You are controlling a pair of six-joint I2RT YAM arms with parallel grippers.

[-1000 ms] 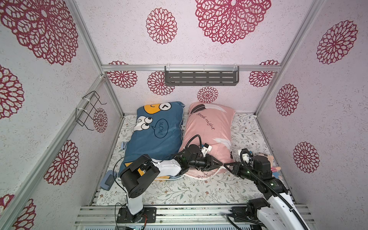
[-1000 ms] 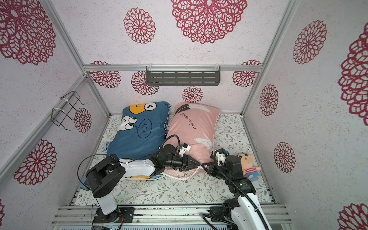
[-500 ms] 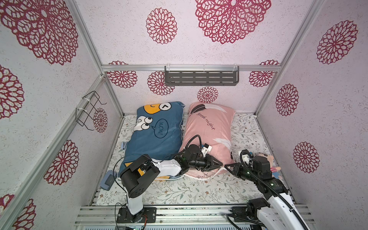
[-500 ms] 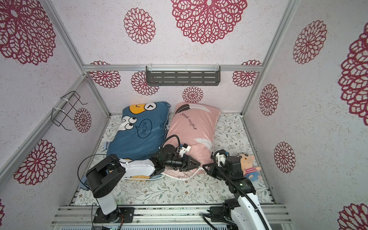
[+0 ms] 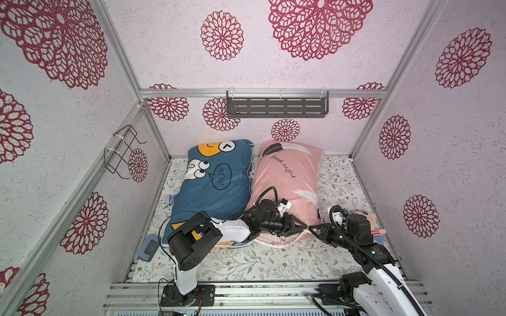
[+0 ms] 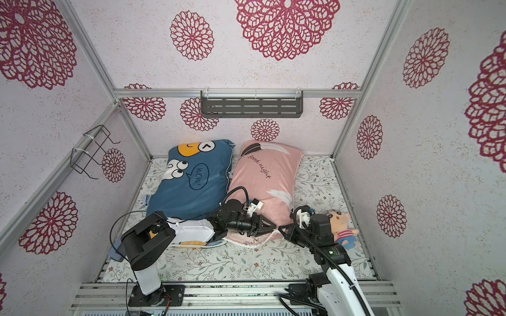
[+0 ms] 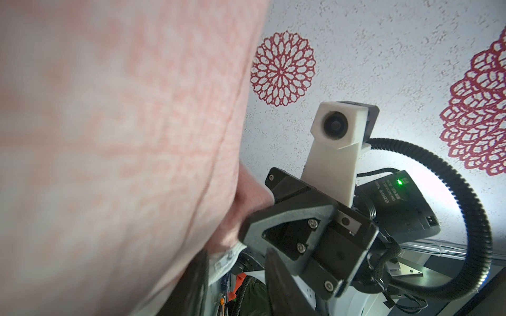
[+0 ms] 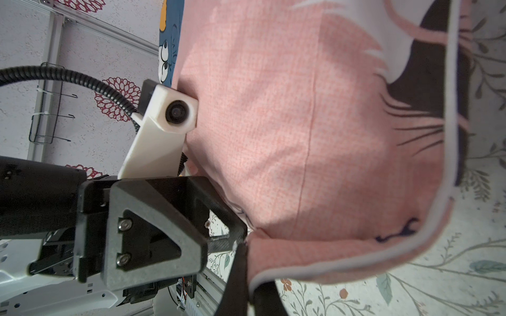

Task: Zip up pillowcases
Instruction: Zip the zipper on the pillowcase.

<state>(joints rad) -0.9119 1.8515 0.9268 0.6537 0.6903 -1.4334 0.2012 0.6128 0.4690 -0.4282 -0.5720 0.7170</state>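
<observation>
Both grippers met at the near hem of the pink pillowcase [image 5: 287, 177], beside the blue pillowcase [image 5: 216, 194]: the right gripper [image 5: 312, 228] clamped that hem, while the left gripper [image 5: 303, 227] had just eased its jaws apart, probably to regrip.

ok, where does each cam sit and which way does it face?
Top views: high above the robot's base, looking down into the booth; left arm, right arm, blue cartoon-print stuffed pillowcase, pink feather-print stuffed pillowcase.
Left wrist: on the left arm, facing the right gripper beside pink fabric; own fingers close up.
Right wrist: on the right arm, facing the left gripper; own fingers close up.
Shared: wrist views face each other; every view shows the pink pillowcase.
</observation>
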